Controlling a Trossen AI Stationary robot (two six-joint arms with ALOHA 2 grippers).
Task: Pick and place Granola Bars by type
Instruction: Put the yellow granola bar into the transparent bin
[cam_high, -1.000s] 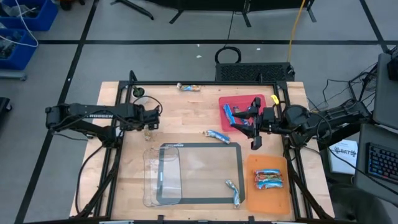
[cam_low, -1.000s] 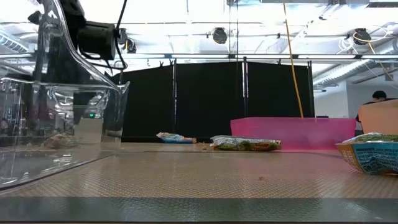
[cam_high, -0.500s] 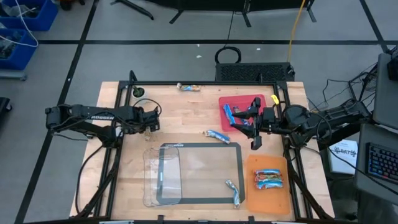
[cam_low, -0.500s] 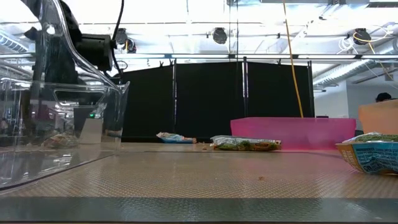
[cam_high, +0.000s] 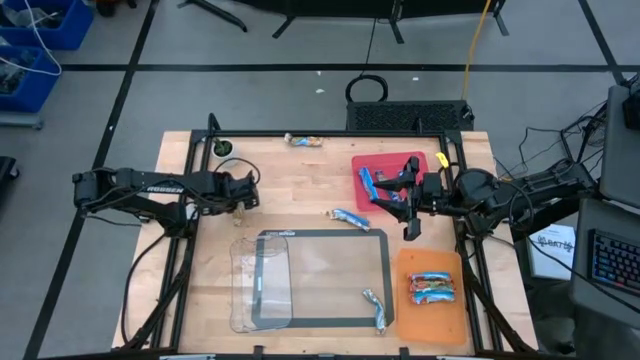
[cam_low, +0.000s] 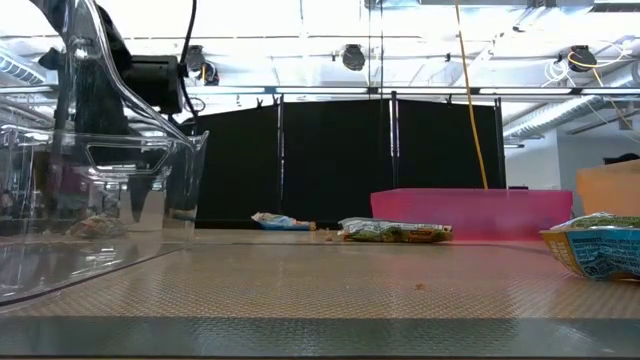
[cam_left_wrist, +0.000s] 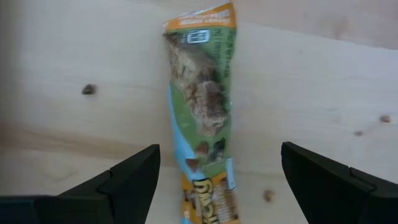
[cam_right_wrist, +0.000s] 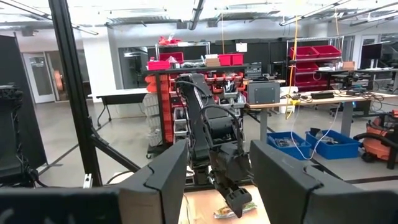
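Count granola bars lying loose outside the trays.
4 bars: one at the far edge, one beside the red tray, one at the mat's near corner, one under the left gripper. Arms may hide others.

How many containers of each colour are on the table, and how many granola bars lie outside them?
Red tray: 1
Orange tray: 1
Clear container: 1
Loose granola bars: 4
Total: 7

"ROSSEN" in white letters along the left arm; granola bar wrapper print unreadable
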